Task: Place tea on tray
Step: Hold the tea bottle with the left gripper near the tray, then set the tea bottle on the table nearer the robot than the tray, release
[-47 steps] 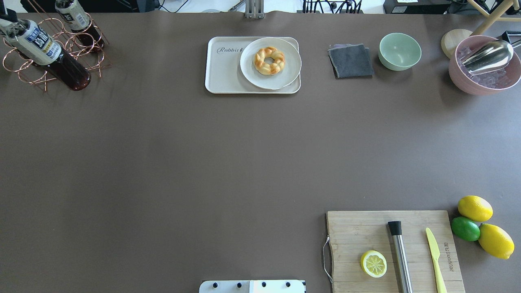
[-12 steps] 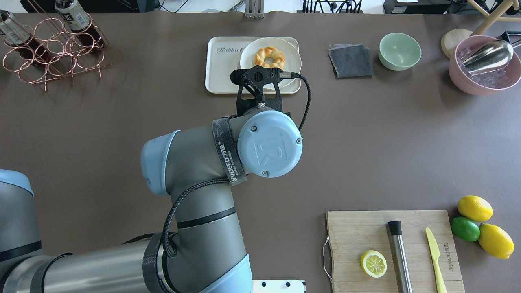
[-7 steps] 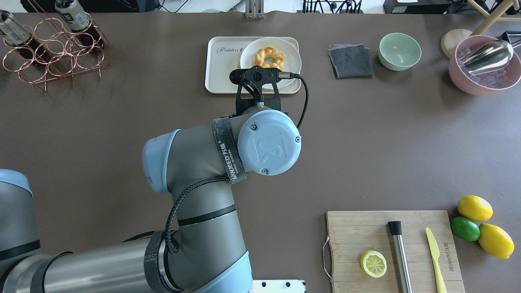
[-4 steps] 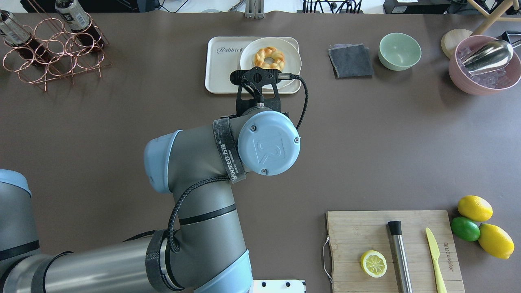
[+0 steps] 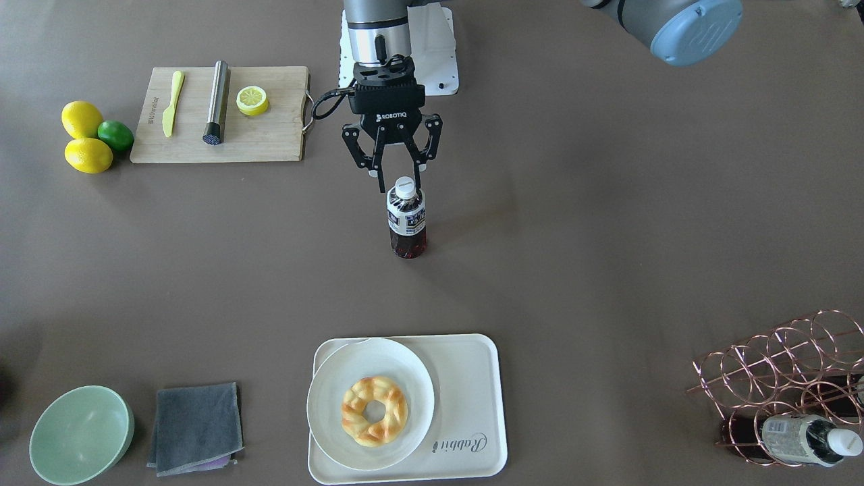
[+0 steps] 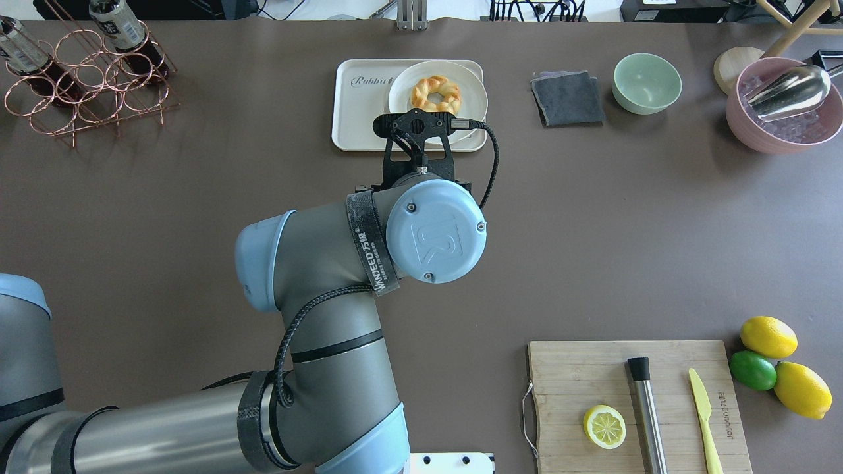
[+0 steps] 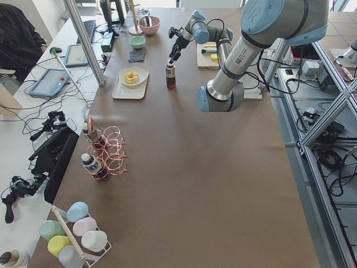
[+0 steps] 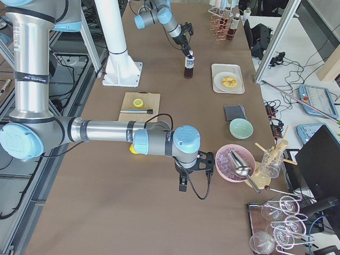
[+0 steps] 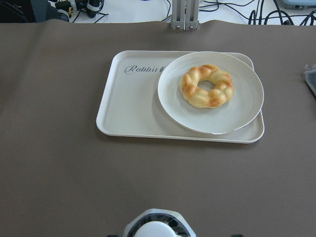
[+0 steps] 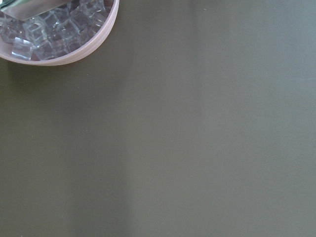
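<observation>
The tea bottle [image 5: 406,219] stands upright on the bare table, about midway between my base and the tray [image 5: 472,405]. My left gripper [image 5: 398,181] hangs right over it, open, with its fingertips on either side of the white cap and a gap on both sides. In the left wrist view the cap [image 9: 157,231] sits at the bottom edge, with the tray [image 9: 128,103] ahead of it. In the overhead view my wrist hides the bottle. My right gripper [image 8: 182,186] hovers by the pink ice bowl; I cannot tell whether it is open.
A round plate with a braided bread ring [image 5: 371,405] fills the tray's half away from the "Rabbit" word. A copper rack with other bottles [image 6: 85,79], a grey cloth [image 6: 568,99], a green bowl [image 6: 647,83], a pink ice bowl [image 6: 784,105] and a cutting board [image 6: 639,405] ring the table.
Since 6.3 s ago the left arm has come in over the table's middle and the big bottle has left the rack corner. Over the last second the wrist has stayed almost still.
</observation>
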Available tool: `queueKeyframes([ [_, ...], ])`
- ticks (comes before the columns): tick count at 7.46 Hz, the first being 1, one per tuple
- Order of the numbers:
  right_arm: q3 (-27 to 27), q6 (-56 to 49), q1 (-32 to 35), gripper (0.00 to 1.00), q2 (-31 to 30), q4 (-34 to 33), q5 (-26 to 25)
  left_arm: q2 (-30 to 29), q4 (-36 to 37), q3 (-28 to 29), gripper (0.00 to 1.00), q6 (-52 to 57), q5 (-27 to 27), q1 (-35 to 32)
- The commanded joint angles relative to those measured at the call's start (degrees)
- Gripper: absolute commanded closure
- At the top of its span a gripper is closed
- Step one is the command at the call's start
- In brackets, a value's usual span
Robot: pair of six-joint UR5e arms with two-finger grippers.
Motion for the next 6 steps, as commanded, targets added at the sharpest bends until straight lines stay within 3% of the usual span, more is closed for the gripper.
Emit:
queueKeyframes([
  [1,0.1,0.2,0.0,0.0,0.5,0.0,0.0,0.0,0.1,-0.5,0.03,1.9,-0.2,-0.9],
  [3,0.7,0.2,0.0,0.0,1.0,0.0,0.6,0.2,0.3,-2.3,0.03,5.9,-3.5,-3.3],
  [6,0.7,0.3,-0.1,0.0,5.0,-0.5,2.8,6.3,0.4,-8.7,0.03,14.1,-12.3,-11.5],
])
